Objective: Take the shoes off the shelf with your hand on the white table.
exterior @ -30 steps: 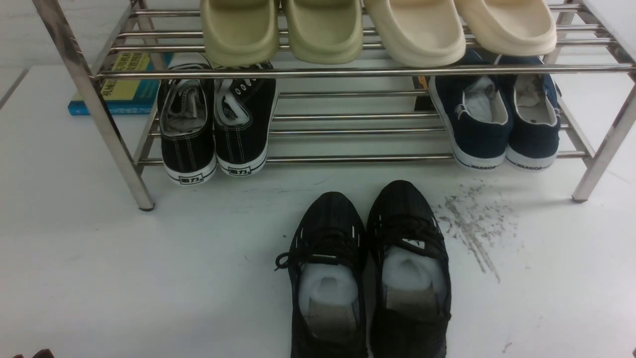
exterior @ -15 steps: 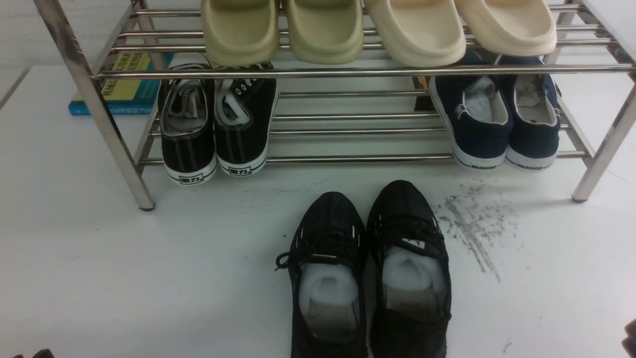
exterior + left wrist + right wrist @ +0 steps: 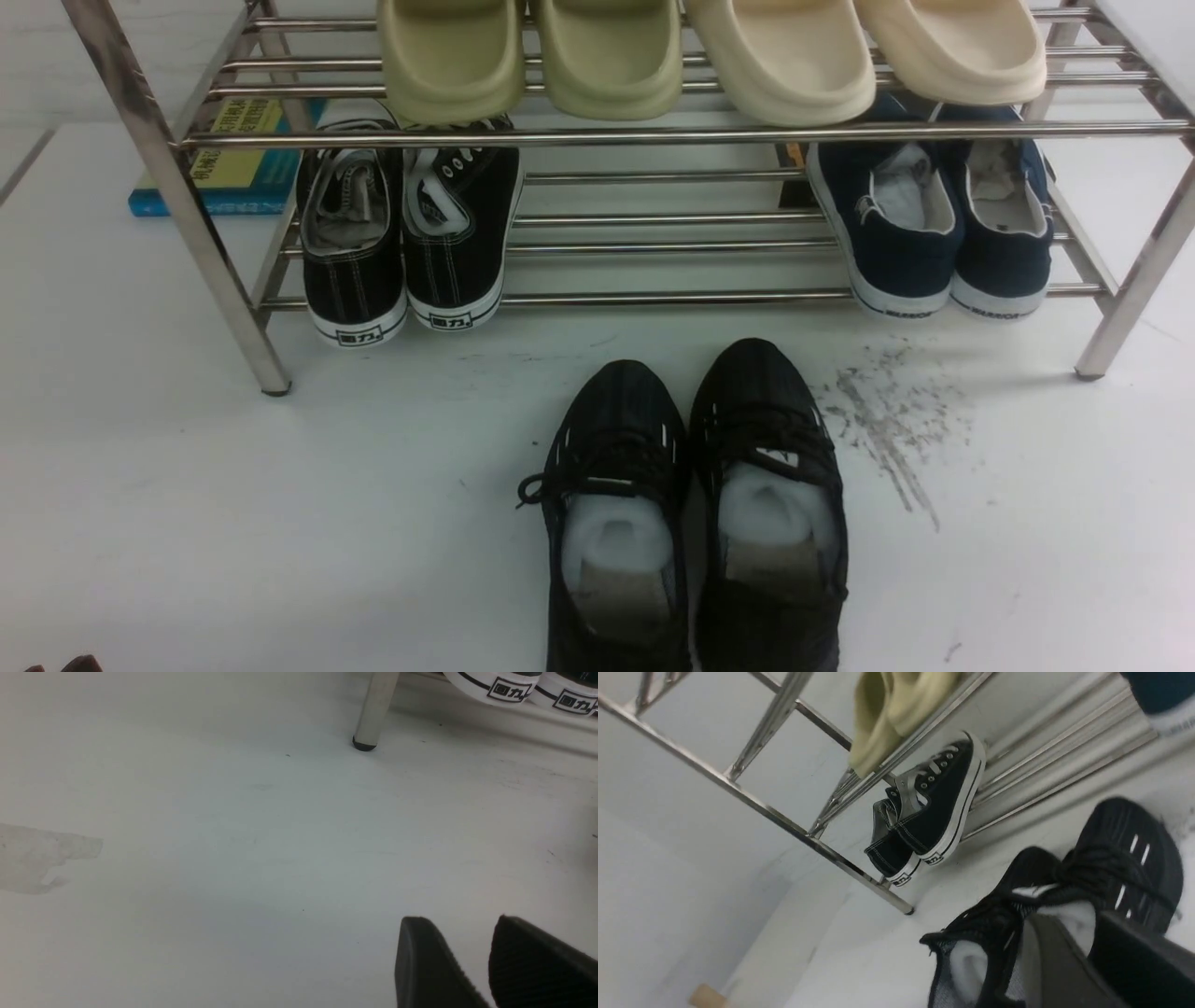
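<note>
Right gripper, jaws narrowly apart and empty, is well above and to the right of the black mesh sneakers. Past them is a strip of bare white table, then the shelf and its front rail. The shoes sit farthest, heels at the lower tier's edge. Left gripper, slightly parted, hangs over open table.
</note>
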